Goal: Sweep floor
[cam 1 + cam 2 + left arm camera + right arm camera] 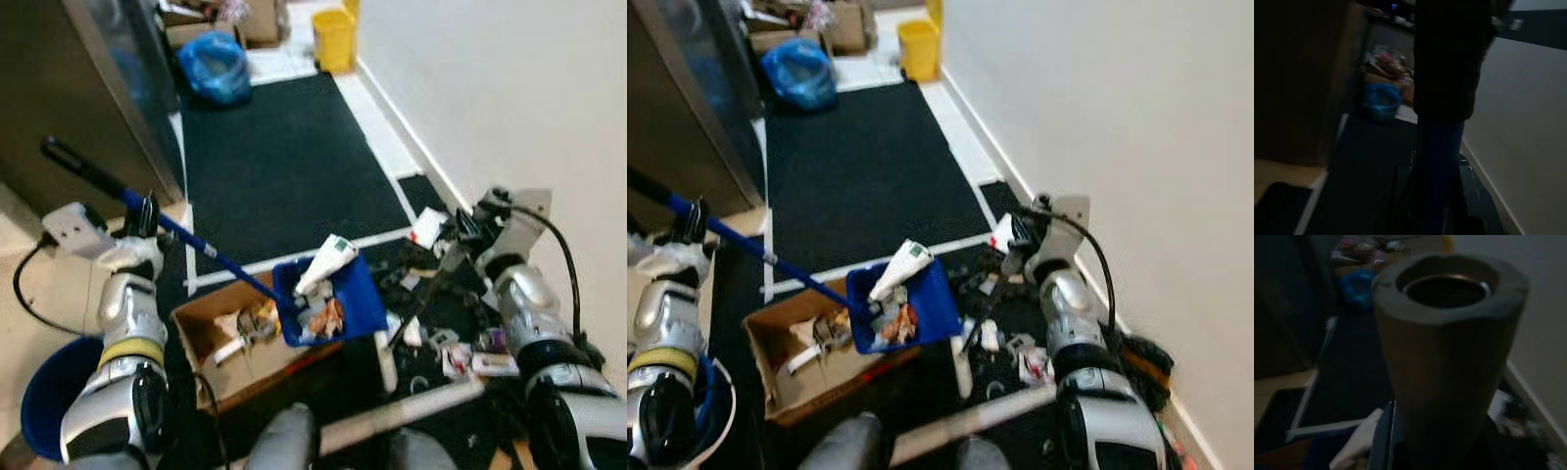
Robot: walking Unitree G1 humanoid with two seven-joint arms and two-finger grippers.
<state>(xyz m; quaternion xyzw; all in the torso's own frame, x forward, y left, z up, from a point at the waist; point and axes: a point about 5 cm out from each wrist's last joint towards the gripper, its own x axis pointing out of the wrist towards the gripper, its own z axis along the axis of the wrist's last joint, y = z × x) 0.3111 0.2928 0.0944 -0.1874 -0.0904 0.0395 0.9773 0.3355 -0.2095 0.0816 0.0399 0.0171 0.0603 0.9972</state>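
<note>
A blue dustpan [328, 299], loaded with wrappers, is held over a cardboard box [211, 343] by the left gripper [145, 217], apparently clamped on its handle. The right gripper [460, 235] grasps a broom [416, 304]. Litter [470, 357] remains unswept.

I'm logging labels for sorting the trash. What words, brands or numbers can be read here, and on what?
None can be read.
White carton in the blue dustpan: print too blurred.
Wrappers on the floor: too small and blurred.
Cardboard box: no readable marking.
</note>
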